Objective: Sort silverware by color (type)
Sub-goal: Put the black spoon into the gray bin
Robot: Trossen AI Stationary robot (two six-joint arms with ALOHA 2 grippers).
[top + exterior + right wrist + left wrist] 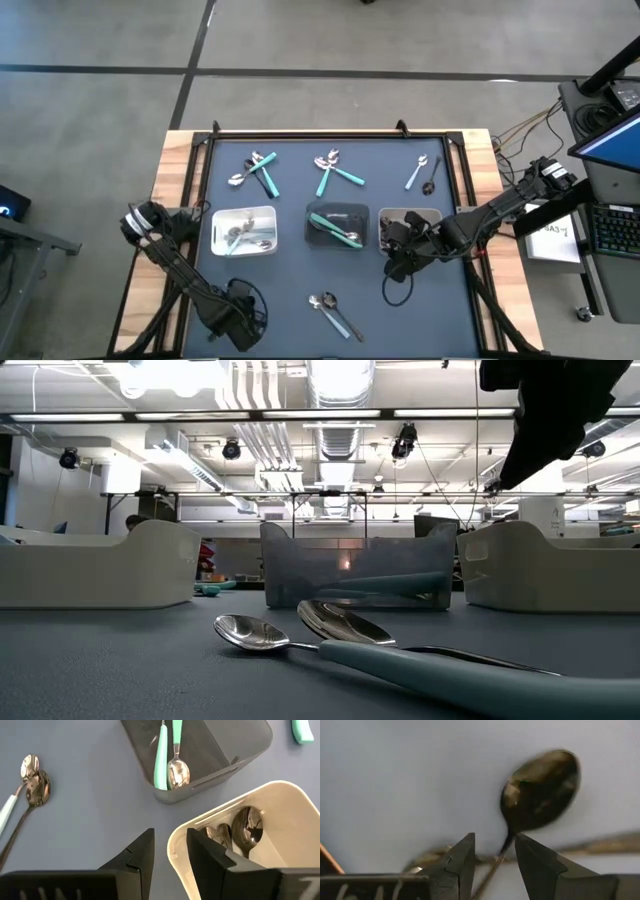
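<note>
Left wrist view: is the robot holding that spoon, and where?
Not gripped, it seems: the left gripper is open, its fingers on either side of the spoon at the thin neck just below the bowl. The right gripper is open and empty.

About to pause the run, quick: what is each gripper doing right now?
Left gripper: open, fingers on either side of a dark spoon handle, not clamped.
Right gripper: open, empty, above the right-hand white tray rim.

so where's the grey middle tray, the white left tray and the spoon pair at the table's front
grey middle tray [362, 215], high view, on its right rim
white left tray [243, 211], high view, on its top rim
spoon pair [322, 301], high view, on the bowls
</note>
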